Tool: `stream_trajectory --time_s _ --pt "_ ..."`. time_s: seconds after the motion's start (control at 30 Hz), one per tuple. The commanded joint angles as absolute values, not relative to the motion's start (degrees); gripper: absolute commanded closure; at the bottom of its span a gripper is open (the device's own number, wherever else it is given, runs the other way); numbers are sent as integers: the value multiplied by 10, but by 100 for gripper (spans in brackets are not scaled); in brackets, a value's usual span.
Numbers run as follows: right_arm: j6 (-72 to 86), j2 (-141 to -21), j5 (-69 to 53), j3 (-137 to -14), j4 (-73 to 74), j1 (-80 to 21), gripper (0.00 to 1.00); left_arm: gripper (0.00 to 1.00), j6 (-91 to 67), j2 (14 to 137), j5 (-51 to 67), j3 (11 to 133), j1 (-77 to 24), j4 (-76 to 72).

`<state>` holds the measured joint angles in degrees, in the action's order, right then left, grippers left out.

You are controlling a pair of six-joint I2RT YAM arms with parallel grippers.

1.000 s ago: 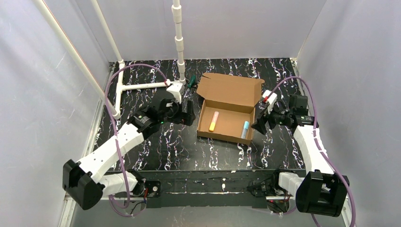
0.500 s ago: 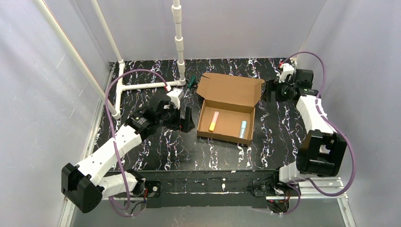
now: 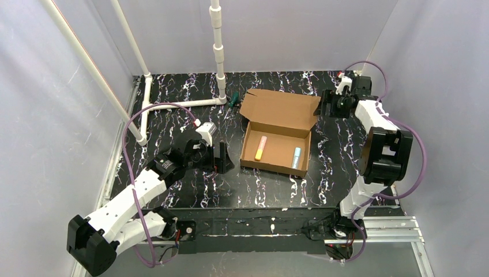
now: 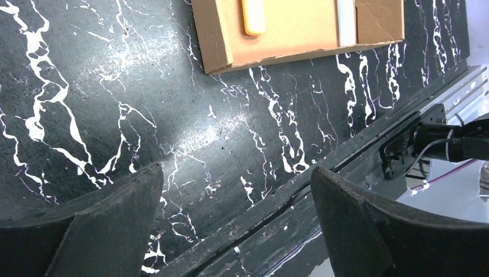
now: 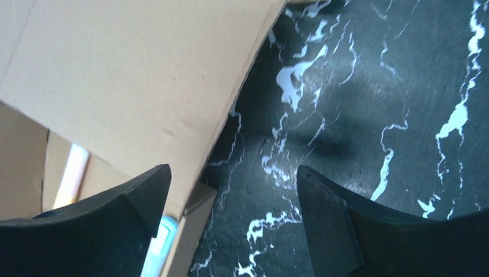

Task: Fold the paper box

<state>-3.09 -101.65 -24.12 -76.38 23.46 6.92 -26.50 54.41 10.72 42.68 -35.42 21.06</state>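
Observation:
The paper box [image 3: 278, 151] is a brown cardboard tray on the black marbled table, with its lid [image 3: 281, 109] standing open at the back. An orange marker [image 3: 260, 148] and a blue marker [image 3: 298, 157] lie inside. My left gripper [image 3: 222, 157] is open, well above the table just left of the tray; in its wrist view [image 4: 236, 169] only the table lies between the fingers, and the box [image 4: 288, 34] sits ahead. My right gripper [image 3: 329, 104] is open beside the lid's right edge; in its wrist view [image 5: 233, 168] the lid [image 5: 132, 75] fills the left side and nothing is gripped.
A white pipe frame [image 3: 173, 104] lies at the back left with an upright pole [image 3: 218, 52]. A small green object [image 3: 233, 101] sits by the lid's left corner. Grey walls close in on both sides. The table's front edge [image 4: 323, 167] runs below the left gripper.
My right arm swung from the tray's right side up to the back right, next to the lid. My left gripper drew back toward the near side, staying left of the box.

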Motion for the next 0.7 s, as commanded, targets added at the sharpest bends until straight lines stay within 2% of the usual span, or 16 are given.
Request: stream_trajectory --time_s 0.0,0.13,0.23,0.33,0.4,0.5,0.53,0.67 --pt "57 -1049 -201 -828 193 54 14 2 -280 533 96 427 -352 201" --pt "95 -1105 -163 -861 199 36 19 2 -303 534 100 428 -352 189" --pt "116 -1116 -139 -849 178 27 32 2 -337 537 128 419 -352 160" --pt "131 -1107 -109 -820 147 26 54 2 -367 535 136 405 -353 129" --pt "138 -1088 -94 -794 119 27 75 2 -373 540 138 404 -352 122" --pt "156 -1051 -99 -752 67 27 95 2 -374 547 128 409 -352 124" --pt "165 -1040 -106 -741 54 27 99 2 -376 550 125 410 -352 121" --pt "190 -983 -141 -697 -2 32 99 2 -379 563 118 424 -348 99"
